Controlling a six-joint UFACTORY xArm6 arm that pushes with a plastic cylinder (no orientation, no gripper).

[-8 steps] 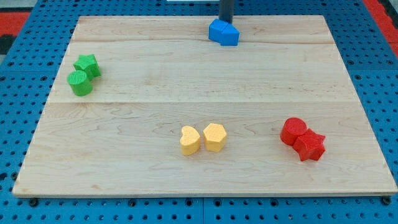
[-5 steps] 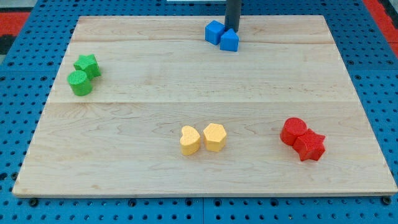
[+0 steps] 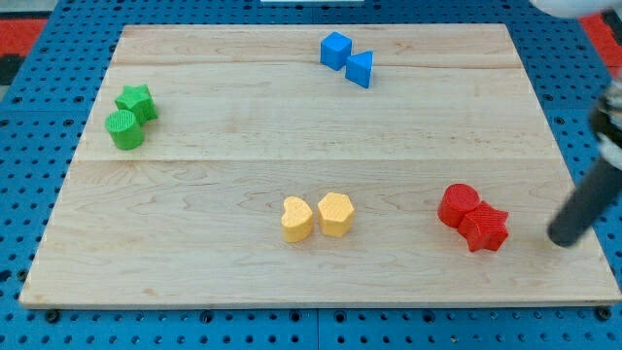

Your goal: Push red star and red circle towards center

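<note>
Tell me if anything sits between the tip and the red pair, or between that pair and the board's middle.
Nothing visible does. My tip is to the view's right of the red star, bare wood between them. The red circle touches the star. Toward the centre the wood is bare; the yellow blocks lie lower, off that line.

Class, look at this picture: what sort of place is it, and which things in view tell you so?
Most likely a robot test bench in a lab. A wooden board lies on a blue pegboard, small coloured blocks such as the red star and red circle sit in pairs, and my tip stands right of them.
</note>
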